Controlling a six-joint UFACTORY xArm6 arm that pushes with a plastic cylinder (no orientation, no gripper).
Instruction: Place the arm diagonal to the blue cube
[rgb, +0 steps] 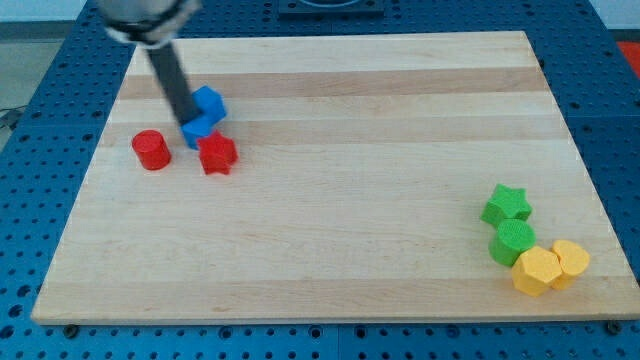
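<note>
Two blue blocks sit together at the view's upper left: a blue cube-like block and a second blue block just below it, whose shape I cannot make out. My dark rod slants down from the view's top left, and my tip sits against the left side of both blue blocks, at the seam between them. The rod hides part of the lower blue block. A red star-shaped block touches the lower blue block from below.
A red cylinder stands left of the red star. At the view's lower right are a green star, a green cylinder and two yellow blocks. The wooden board lies on a blue pegboard.
</note>
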